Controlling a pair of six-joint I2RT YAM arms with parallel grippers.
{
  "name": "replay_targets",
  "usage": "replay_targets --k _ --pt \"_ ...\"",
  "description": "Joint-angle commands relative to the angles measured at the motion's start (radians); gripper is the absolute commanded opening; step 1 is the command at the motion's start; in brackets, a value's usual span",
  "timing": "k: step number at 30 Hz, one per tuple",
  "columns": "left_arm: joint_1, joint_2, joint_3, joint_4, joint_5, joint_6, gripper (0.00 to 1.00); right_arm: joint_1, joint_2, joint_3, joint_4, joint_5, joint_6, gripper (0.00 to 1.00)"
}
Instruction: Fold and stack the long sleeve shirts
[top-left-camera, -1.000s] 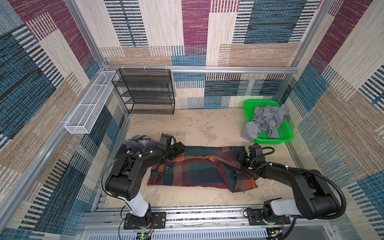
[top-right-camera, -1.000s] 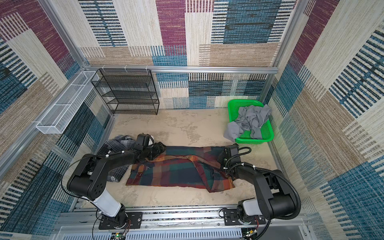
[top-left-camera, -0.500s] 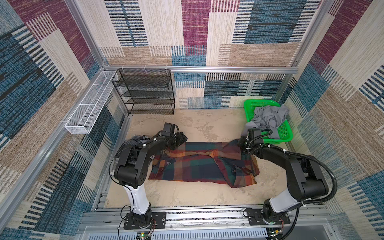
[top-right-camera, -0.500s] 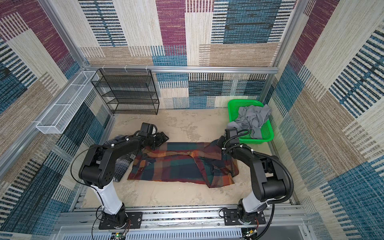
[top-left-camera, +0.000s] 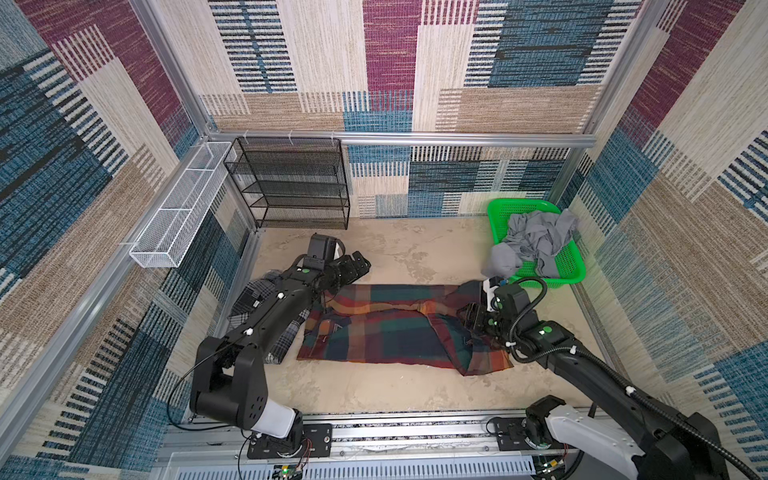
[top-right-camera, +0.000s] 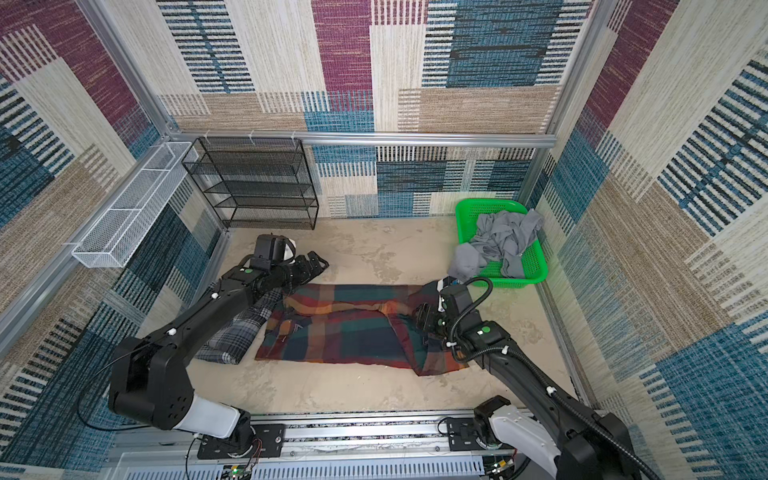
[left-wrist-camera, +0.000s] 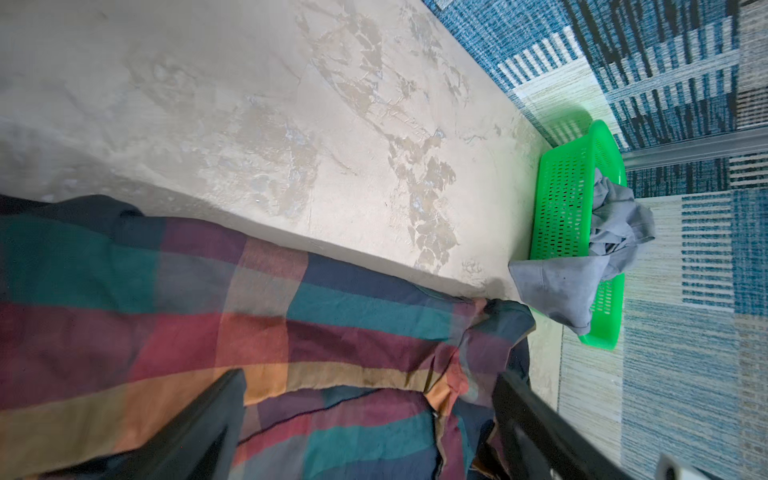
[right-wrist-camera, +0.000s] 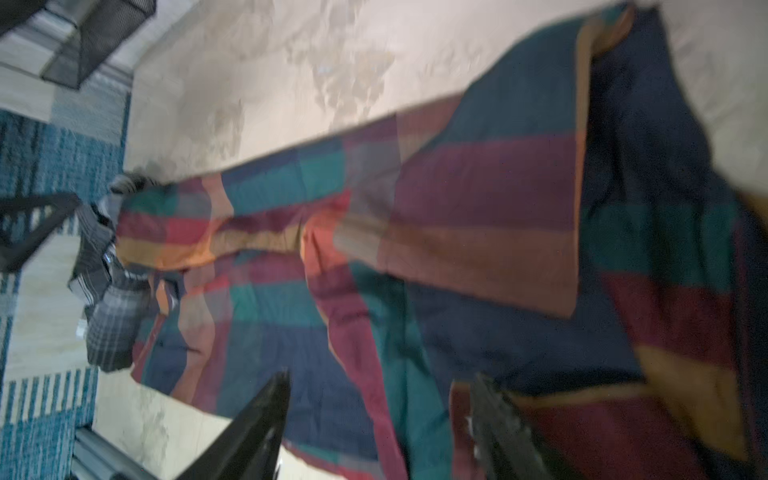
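The big shirt (top-left-camera: 374, 332) lies flat across the middle of the desk (top-left-camera: 395, 386), doubled lengthwise by the look of it. The grey shirt (top-right-camera: 232, 338) is bunched right up against its left end, partly under the left arm. Nothing's folded small or stacked yet, so I'd call this early-ish.

The left claw (top-left-camera: 358, 266) hangs just past the big shirt's far-left corner, fingers spread wide with nothing in them. The right claw (top-left-camera: 469, 318) is raised well above the right end. Its wrist view is blurry, but the fingers (right-wrist-camera: 257, 424) look parted with the cloth lying loose underneath, so I'd say it's empty too.

How I'd do the next bit: one sleeve (top-left-camera: 457, 345) runs diagonally over the body and pokes out past the near-right corner. Tuck that in first or it'll hang out of every later fold. Then pinch both layers, not just the top one, at matching corners. Lift only enough to clear the desk and bring one end over the other, with both arms moving together so the edges line up. Soft cloth drags and wrinkles, so lay it down rather than slide it. Careful at the left end, where it'd be easy to snag the grey shirt along with it.
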Motion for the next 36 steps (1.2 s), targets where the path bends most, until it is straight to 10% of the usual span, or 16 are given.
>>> replay_targets --k 1,16,26,36 --pt "0.006 -0.070 -0.012 -0.123 -0.067 0.121 0.97 0.034 -0.037 -0.034 -0.112 0.087 0.079 0.71" --pt "0.023 -0.385 -0.150 -0.285 -0.321 0.360 0.99 0.051 0.157 -0.029 -0.052 0.175 0.042 0.32" --pt "0.023 -0.471 -0.207 -0.282 -0.358 0.382 0.99 0.111 0.106 -0.055 -0.110 0.161 0.072 0.61" --pt "0.023 -0.498 -0.216 -0.278 -0.352 0.386 0.99 0.159 0.223 -0.078 -0.082 0.205 0.080 0.27"
